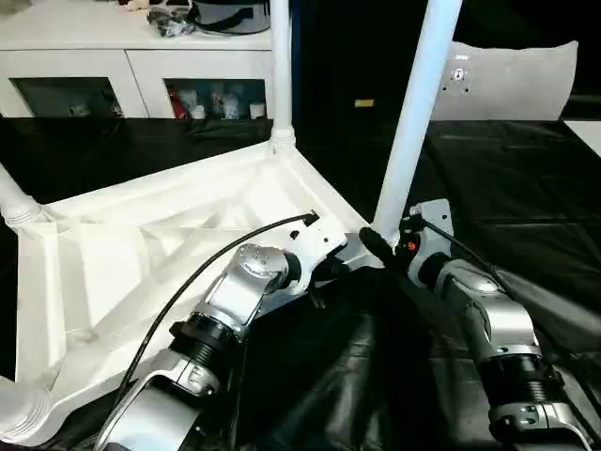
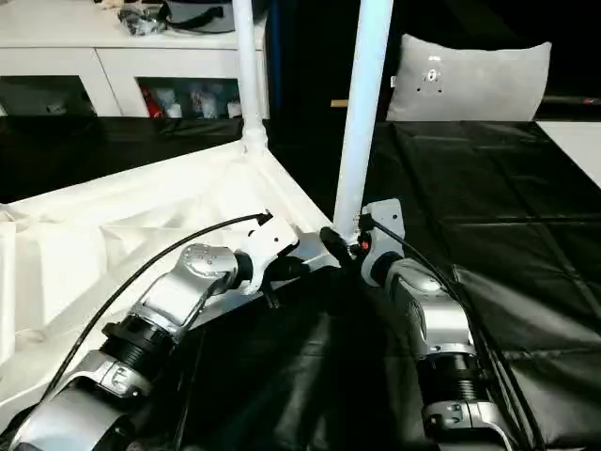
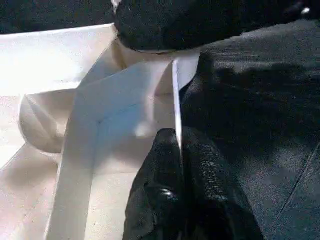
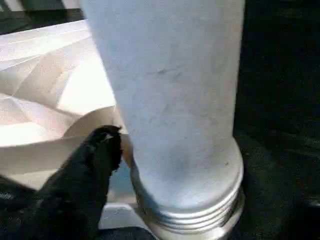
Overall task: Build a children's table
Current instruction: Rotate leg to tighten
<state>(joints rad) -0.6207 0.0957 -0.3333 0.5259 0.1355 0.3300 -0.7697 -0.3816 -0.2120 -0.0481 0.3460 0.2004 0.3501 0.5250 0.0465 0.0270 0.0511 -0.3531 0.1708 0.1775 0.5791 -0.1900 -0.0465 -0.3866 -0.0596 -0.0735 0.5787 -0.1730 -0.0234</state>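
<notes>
The white tabletop (image 1: pixel 122 254) lies upside down on black cloth with its ribbed underside up. A white leg (image 1: pixel 280 75) stands upright in the far corner socket. Two more legs (image 1: pixel 14 202) (image 1: pixel 19 413) sit at the left corners. A fourth leg (image 1: pixel 413 122) rises, slightly tilted, from the near right corner. My left gripper (image 3: pixel 177 137) is shut on the tabletop's thin rim beside that corner. My right gripper (image 1: pixel 380 246) stands open at this leg's base (image 4: pixel 190 195). One black finger (image 4: pixel 95 165) lies just beside the ribbed collar; the other is hidden behind the leg.
A white cabinet (image 1: pixel 131 70) with glass doors stands at the back left, with clutter on top. A grey padded panel (image 1: pixel 512 80) leans at the back right. Black cloth (image 1: pixel 526 188) covers the floor to the right and in front.
</notes>
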